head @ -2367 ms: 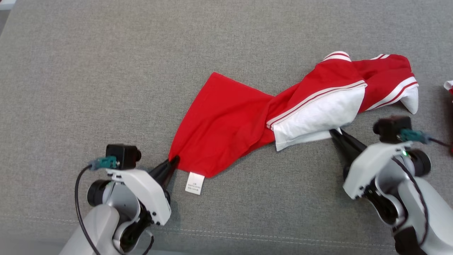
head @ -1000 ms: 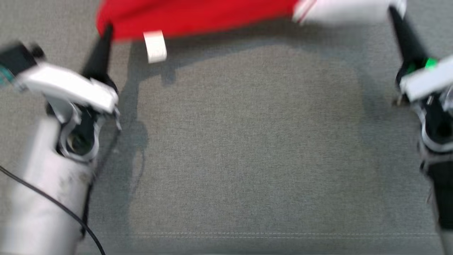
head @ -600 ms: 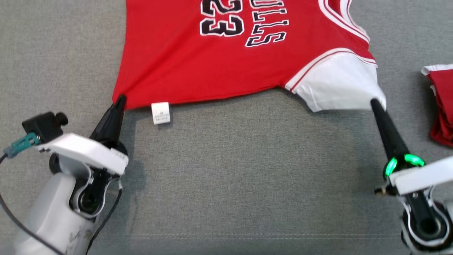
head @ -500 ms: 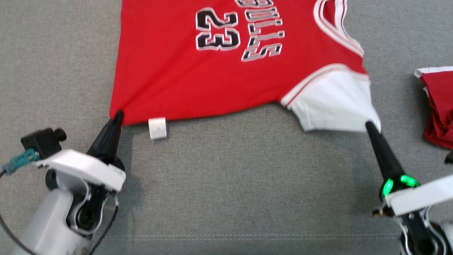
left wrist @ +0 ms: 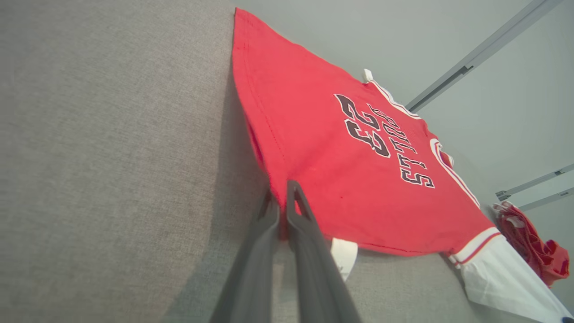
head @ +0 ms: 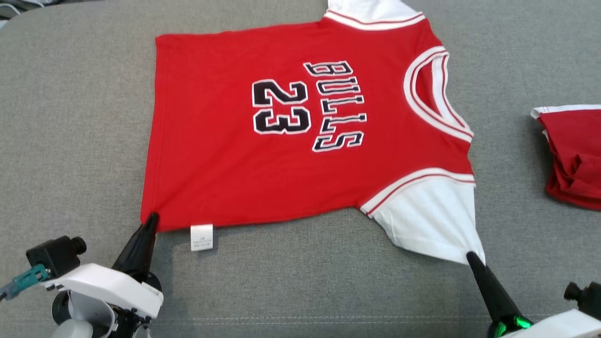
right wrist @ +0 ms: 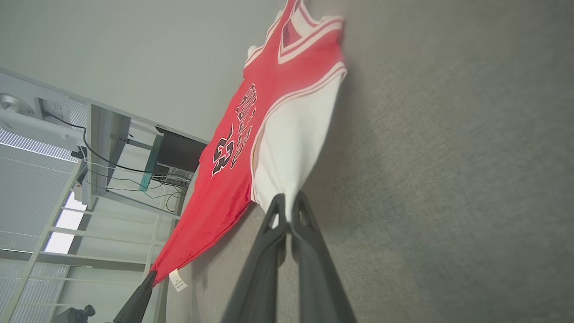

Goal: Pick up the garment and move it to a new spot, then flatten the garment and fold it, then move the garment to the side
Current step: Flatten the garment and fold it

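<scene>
1. Here is the red jersey (head: 300, 141), spread face-up on the grey cushion (head: 300, 291) in the middle of the head view. The 23 and the BULLS lettering read sideways.
2. The hem runs down the 9 o'clock side, and the white-trimmed collar (head: 436, 98) opens toward 3 o'clock.
3. The left gripper (head: 151, 220) sits at 7 o'clock of the jersey. Its long dark fingers are clamped tight on the near hem corner, and the left wrist view shows red cloth pinched right between the tips.
4. A white care label (head: 201, 237) hangs off the near edge just beside that pinch, on its 3 o'clock side, just above the cushion.
5. The right gripper (head: 471, 257) is at 5 o'clock of the jersey, fingers closed on the very tip of the white sleeve (head: 432, 220). The sleeve is drawn out to a sharp point there, and the right wrist view shows white cloth nipped between the tips.
6. The far sleeve (head: 371, 11) lies at 12 o'clock, partly cut off by the top edge of the head view.
7. The body of the jersey looks smooth, with faint creases fanning out from the left corner.
8. A second red garment (head: 573, 155) sits bunched up at 3 o'clock, well apart from the jersey, against the right edge of the head view.
</scene>
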`<state>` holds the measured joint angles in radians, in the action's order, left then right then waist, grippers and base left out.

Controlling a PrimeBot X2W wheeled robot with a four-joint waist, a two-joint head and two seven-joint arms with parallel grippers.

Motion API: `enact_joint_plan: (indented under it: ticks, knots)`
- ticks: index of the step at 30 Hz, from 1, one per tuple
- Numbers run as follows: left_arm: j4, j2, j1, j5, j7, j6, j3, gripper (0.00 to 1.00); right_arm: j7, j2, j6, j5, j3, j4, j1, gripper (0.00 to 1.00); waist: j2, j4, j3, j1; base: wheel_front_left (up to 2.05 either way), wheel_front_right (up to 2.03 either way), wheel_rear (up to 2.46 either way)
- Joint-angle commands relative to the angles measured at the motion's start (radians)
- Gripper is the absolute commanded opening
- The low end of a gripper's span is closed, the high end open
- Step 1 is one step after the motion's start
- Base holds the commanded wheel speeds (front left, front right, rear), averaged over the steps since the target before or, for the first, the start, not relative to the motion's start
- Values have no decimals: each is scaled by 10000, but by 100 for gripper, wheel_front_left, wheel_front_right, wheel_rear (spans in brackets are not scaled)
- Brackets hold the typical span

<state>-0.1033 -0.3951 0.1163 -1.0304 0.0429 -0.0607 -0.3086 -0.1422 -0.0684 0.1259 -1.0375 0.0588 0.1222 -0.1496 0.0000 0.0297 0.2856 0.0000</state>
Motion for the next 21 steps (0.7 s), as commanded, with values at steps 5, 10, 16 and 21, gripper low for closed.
enact_joint_plan:
  ticks: [5, 10, 16, 21]
  knots:
    - [579, -412, -403, -71, -75, -390, 474, 0, -413, 78, 48, 203, 32, 449, -510, 0, 0, -139, -241, 0, 0, 0, 0]
    - [546, -354, -564, 10, -126, -602, 347, 0, -773, 144, 48, 413, -33, 279, -512, 7, 0, -220, -283, 0, 0, 0, 0]
    - [254, -359, -602, 185, -391, -803, 36, 100, -837, 169, 48, 911, -631, -126, -374, 100, 0, -158, -392, 0, 0, 0, 0]
    - [502, -736, -888, 1000, 53, -1589, 118, 100, -862, -129, 48, 1747, -1686, 338, -310, 100, 0, -89, -572, 0, 0, 0, 0]
